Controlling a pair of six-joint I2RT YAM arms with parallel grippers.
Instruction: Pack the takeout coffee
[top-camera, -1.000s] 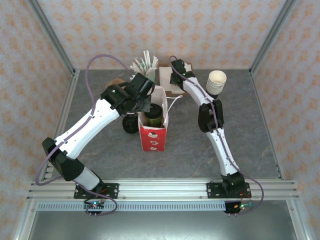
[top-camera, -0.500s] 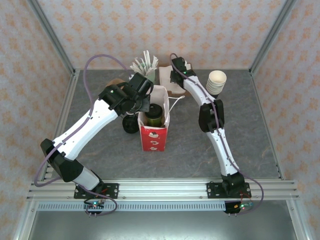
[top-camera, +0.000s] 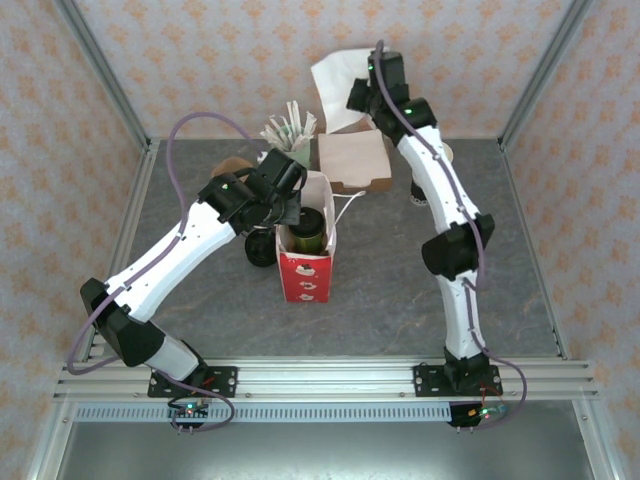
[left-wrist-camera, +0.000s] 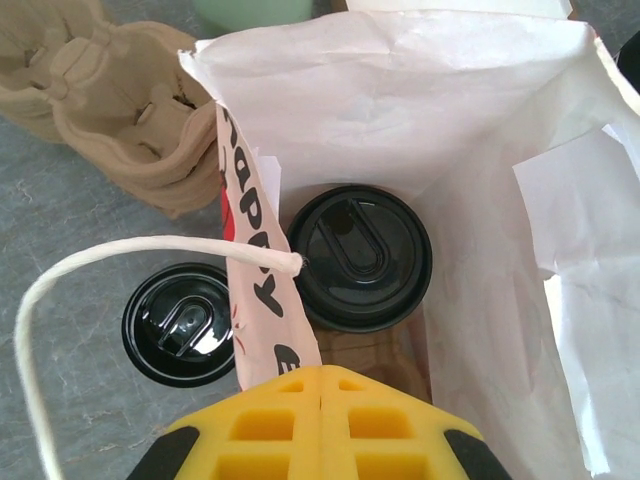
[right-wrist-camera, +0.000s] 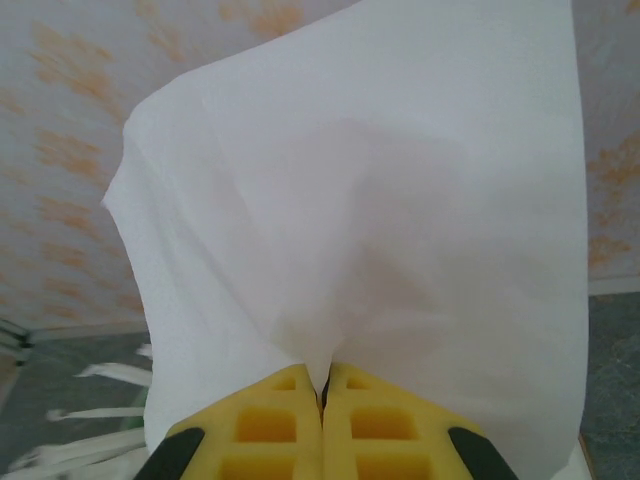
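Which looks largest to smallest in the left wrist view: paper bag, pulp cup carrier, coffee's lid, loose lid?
1. paper bag
2. pulp cup carrier
3. coffee's lid, loose lid: unranked; the coffee's looks bigger but sits nearer the camera.

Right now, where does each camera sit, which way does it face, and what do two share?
Top external: above, behind the bases, looking down at the grey table; left arm, right arm show.
Left wrist: looks down into the red paper bag at the black-lidded dark green coffee cup; left gripper pinches the bag's edge.
Right wrist: high up, faces the patterned wall; right gripper pinches a white paper sheet.
Shared: top external, left wrist show bag, cup.
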